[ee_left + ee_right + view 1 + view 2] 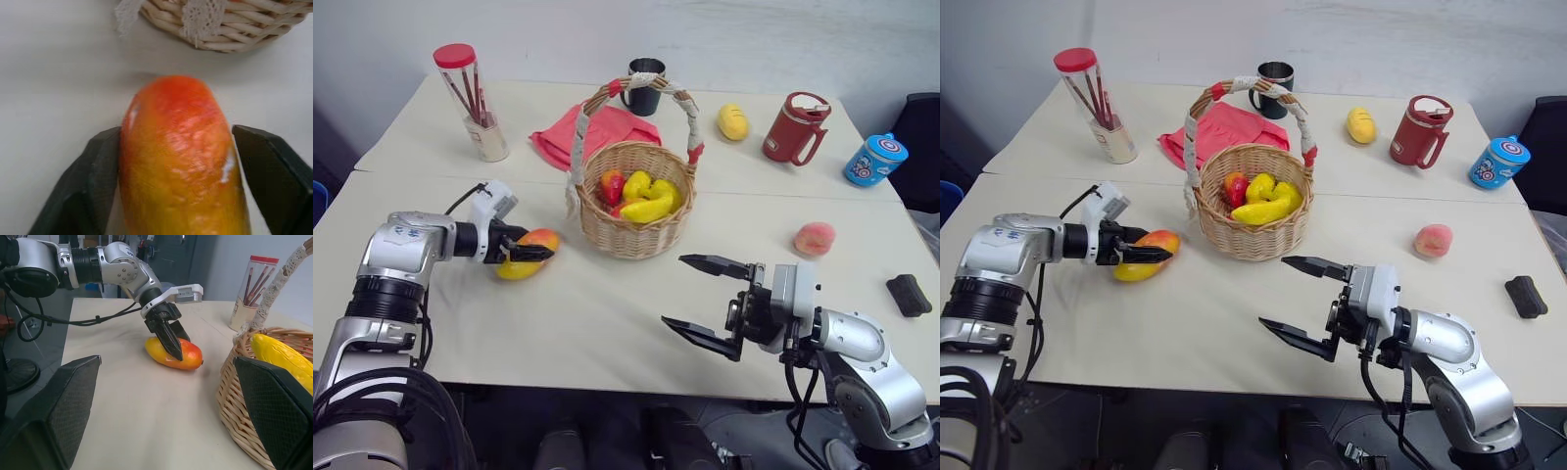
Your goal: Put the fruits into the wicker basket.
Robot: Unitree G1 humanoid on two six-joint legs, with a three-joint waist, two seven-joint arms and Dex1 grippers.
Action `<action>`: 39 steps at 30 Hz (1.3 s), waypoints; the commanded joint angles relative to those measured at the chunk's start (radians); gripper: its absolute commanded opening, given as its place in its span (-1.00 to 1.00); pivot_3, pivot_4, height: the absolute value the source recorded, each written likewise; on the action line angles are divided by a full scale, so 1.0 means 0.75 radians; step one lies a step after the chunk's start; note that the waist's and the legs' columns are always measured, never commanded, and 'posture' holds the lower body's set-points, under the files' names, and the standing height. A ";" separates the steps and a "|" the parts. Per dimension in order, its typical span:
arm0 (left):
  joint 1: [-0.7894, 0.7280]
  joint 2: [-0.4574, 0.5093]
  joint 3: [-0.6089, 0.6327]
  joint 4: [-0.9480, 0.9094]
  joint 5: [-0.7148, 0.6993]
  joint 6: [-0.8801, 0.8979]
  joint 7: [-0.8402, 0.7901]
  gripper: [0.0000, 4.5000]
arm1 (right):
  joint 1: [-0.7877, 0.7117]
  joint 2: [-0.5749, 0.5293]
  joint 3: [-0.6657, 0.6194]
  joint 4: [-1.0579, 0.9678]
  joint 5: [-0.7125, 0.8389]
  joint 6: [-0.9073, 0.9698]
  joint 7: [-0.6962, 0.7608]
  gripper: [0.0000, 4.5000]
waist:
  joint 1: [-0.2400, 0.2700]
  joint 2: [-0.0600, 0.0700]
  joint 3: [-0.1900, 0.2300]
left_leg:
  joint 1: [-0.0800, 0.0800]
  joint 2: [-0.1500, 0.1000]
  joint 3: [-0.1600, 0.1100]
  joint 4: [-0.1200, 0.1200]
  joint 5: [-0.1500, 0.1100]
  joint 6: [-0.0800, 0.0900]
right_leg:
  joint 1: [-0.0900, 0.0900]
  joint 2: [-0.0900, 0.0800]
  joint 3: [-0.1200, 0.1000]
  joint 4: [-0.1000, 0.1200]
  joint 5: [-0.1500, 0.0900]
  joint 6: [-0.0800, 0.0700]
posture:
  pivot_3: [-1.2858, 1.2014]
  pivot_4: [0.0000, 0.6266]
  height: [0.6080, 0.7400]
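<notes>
the mango lies on the table just left of the wicker basket, near its wall but apart from it. its long axis runs from the near left toward the basket, the red end nearer the basket and the yellow end toward the left arm. the left gripper comes in along that same axis, pointing right and downward, so the fruit sits lengthwise between its two black fingers. in the left wrist view one finger touches the mango's side, while the other shows a thin gap; the jaws straddle the fruit without yet being fully clamped on it, and the mango rests on the table. judged from this, the coming step is to finish closing across the mango's narrow width, then lift and carry it a short way right over the basket rim.

the basket already holds a banana, a small red fruit and a small yellow one. a peach lies on the right side of the table and another yellow fruit at the far side, right of the basket; both are closer to the right arm.

the right gripper hangs near the front edge, its jaws spread wide and empty, pointing left toward the basket.
</notes>
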 commanded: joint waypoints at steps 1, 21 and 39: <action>0.053 0.025 0.017 -0.078 -0.017 0.014 -0.049 0.25 | 0.017 0.014 -0.031 0.006 0.013 -0.031 -0.001 1.00 | 0.002 0.000 0.000 | 0.000 0.000 0.000 0.000 0.000 0.000 | 0.000 0.000 0.000 0.000 0.000 0.000 | 0.03 -0.52 1.00; -0.432 -0.355 -0.045 -0.266 0.131 -0.265 0.323 0.23 | 0.094 0.011 -0.219 -0.038 0.189 0.081 -0.079 1.00 | 0.017 0.003 0.001 | 0.004 -0.014 -0.004 0.000 -0.001 0.005 | 0.005 0.003 0.009 -0.006 0.005 0.009 | 0.03 -0.52 1.00; -0.080 -0.268 0.097 -0.558 -0.071 -0.383 0.033 0.99 | 0.503 0.171 -0.569 0.025 -0.011 -0.254 -0.180 1.00 | 0.008 0.004 0.002 | 0.001 -0.006 0.001 0.000 0.004 -0.004 | -0.002 0.004 0.020 -0.002 0.005 0.009 | 0.03 -0.52 1.00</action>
